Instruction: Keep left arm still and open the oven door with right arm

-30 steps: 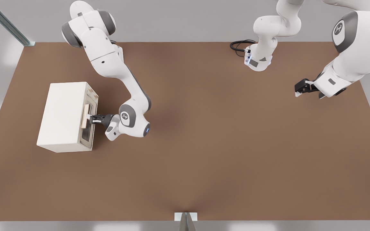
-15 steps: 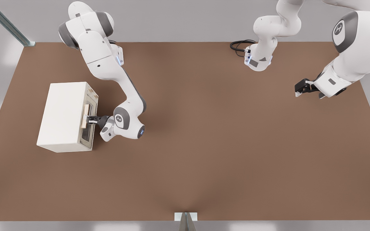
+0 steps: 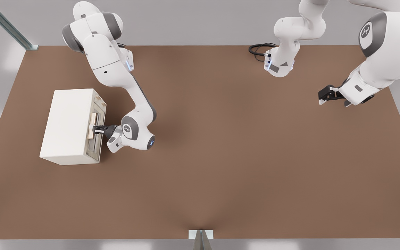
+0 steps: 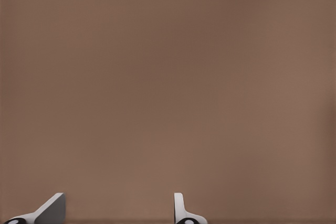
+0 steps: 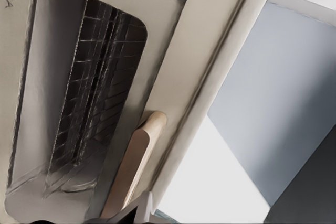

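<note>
The oven (image 3: 68, 125) is sitting on the brown bench (image 3: 221, 156) toward the front view's left, and the oven door (image 3: 96, 129) is facing the front view's right. The door is looking flush with the oven's front, so the opening itself is judged not yet begun. The right arm (image 3: 116, 74) is reaching down to it, and its gripper (image 3: 97, 129) is sitting right at the beige bar handle (image 3: 91, 126). The right wrist view is showing that handle (image 5: 134, 166) very close, beside the dark glass window (image 5: 86, 93). Whether the fingers are apart or clamped on the bar, I cannot tell. What is left, by my reading, is securing the grip if needed and pulling the door outward on its hinge.

Counting: one oven, one door, one handle, one window. Two white arms are showing over the bench, each carrying one black gripper.
</note>
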